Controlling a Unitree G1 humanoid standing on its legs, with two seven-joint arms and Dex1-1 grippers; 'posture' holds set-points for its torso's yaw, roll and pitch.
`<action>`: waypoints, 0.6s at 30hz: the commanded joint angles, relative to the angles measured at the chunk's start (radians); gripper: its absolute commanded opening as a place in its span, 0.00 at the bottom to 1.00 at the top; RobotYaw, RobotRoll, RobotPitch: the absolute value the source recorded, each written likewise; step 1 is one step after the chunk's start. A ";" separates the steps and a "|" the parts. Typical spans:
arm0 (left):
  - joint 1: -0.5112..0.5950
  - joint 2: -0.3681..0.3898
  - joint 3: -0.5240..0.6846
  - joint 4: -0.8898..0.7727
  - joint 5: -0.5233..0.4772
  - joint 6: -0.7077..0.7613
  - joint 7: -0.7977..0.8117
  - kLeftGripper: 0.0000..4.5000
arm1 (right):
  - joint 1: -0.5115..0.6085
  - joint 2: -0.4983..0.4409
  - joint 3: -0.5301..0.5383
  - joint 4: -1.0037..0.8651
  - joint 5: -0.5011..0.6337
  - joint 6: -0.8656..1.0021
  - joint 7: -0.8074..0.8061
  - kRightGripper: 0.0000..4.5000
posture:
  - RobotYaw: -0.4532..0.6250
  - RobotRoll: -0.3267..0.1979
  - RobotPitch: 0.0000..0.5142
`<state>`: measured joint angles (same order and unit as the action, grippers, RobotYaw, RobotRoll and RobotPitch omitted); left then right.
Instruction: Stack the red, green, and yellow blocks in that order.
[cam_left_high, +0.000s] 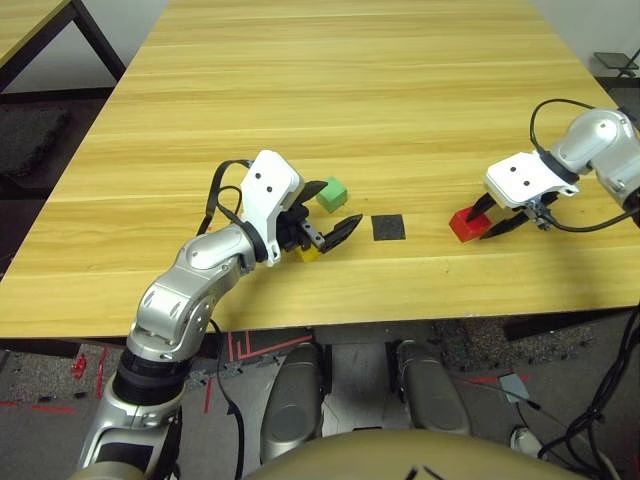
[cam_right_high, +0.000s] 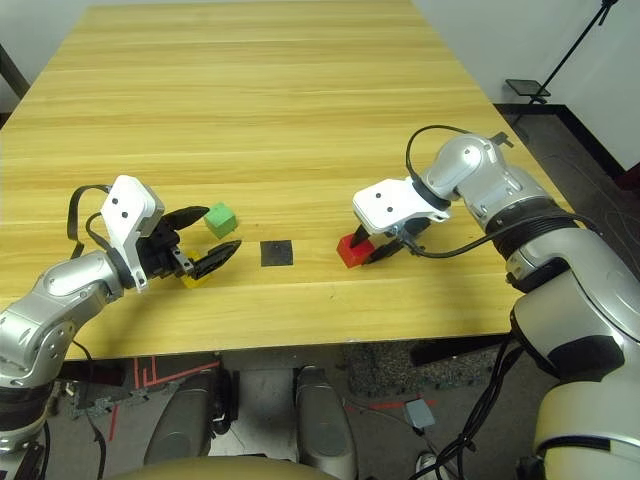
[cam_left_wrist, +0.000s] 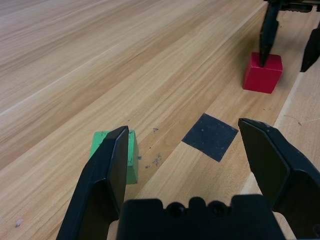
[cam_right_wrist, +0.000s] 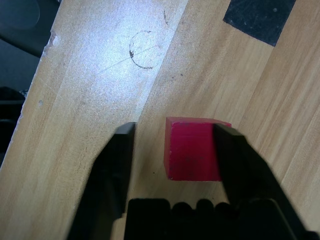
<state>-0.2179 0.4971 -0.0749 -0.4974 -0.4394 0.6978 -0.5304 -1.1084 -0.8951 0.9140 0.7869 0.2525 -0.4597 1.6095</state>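
Red block (cam_right_wrist: 192, 149): sitting on table (cam_left_high: 300, 100) beside black patch (cam_left_high: 388, 227); right gripper (cam_right_wrist: 175, 150) just above it, jaws parted, gripping nothing; likely light, rigid; taking 2 opposite flat faces. Left gripper (cam_left_wrist: 195, 165) gaping, empty, near green block (cam_left_wrist: 112, 155).

- My left arm (cam_left_high: 185, 285): silver jointed shells, black elbow joint, looped black cable.
- My left gripper (cam_left_high: 328, 213): white housing with 2 dark screws, 2 black tapered fingers.
- My right gripper (cam_right_high: 372, 249): matching white housing, black fingers, black cable looping over the silver forearm.
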 joint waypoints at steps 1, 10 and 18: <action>-0.003 -0.007 -0.011 -0.002 0.006 0.006 0.005 1.00 | -0.007 0.004 -0.014 0.024 -0.036 -0.004 0.005 0.99 | 0.76 0.17 0.24; 0.014 -0.015 -0.008 -0.017 0.004 0.016 0.018 1.00 | -0.016 0.050 -0.062 0.109 -0.109 -0.048 0.005 0.99 | 0.77 0.17 0.27; 0.024 -0.020 -0.001 -0.034 -0.002 0.028 0.037 1.00 | -0.003 0.133 -0.157 0.171 -0.221 -0.073 0.005 0.99 | 0.79 0.18 0.29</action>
<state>-0.2099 0.4786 -0.0757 -0.5113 -0.4407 0.7132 -0.4990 -1.1177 -0.7722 0.7931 0.9418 0.0681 -0.5177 1.6092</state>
